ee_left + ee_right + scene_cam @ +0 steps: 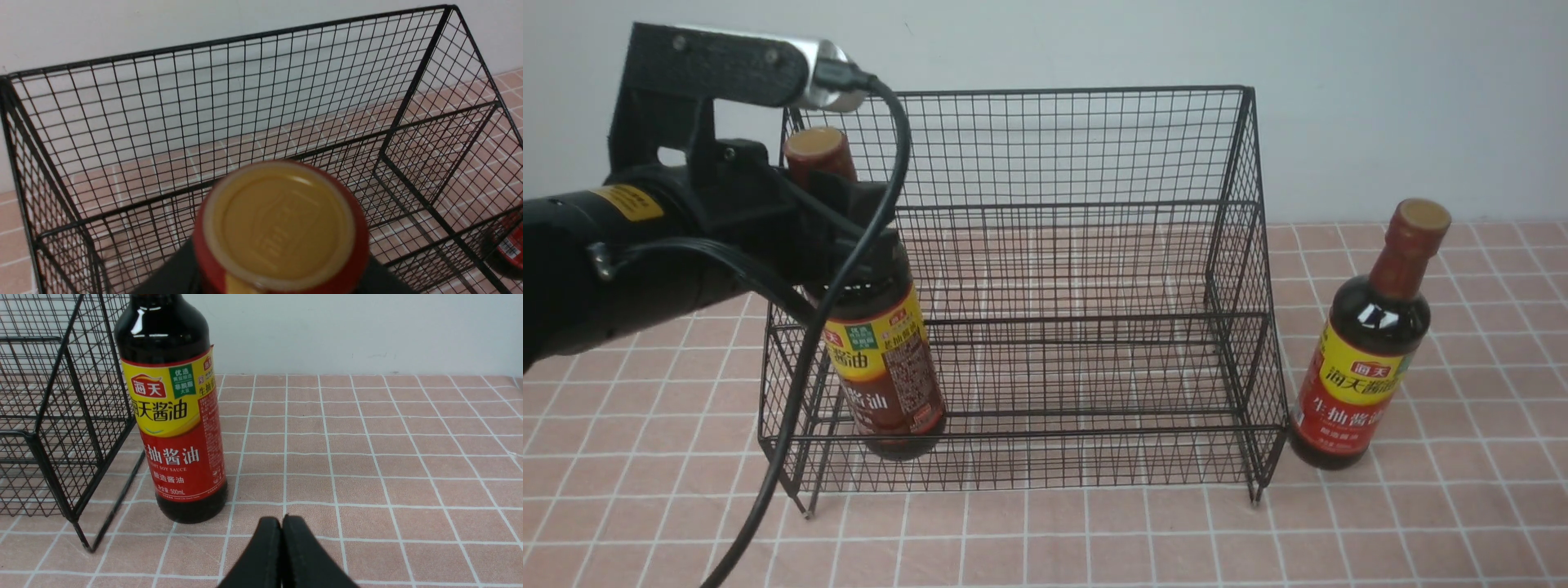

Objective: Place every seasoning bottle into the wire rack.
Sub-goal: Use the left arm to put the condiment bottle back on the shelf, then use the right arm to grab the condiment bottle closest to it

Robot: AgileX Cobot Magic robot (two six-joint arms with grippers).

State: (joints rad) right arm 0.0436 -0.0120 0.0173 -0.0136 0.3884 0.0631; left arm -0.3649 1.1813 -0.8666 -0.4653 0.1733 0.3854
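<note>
Robot test bench dressed as a kitchen counter: pink tile-pattern top (1094, 539) against a bare white wall (1380, 98), furnished with a wire rack (1054, 90), a soy-sauce bottle (886, 359) and a second bottle (1364, 367), with a black, cabled robot arm (605, 253) at the rack.

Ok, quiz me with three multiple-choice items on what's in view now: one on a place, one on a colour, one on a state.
1. Where is the red-banded bottle? A: inside the wire rack. B: upright on the table, right of the rack. C: lying on its side.
2. What colour is the lower label band of the held bottle in the left end effector? A: green. B: brown. C: blue.
3. The right end effector is: A: shut and empty. B: wide open. C: holding a bottle.

Answers:
1. B: it stands outside the rack's right wall.
2. B: brown shows under the yellow.
3. A: its jaws meet with nothing between them.
</note>
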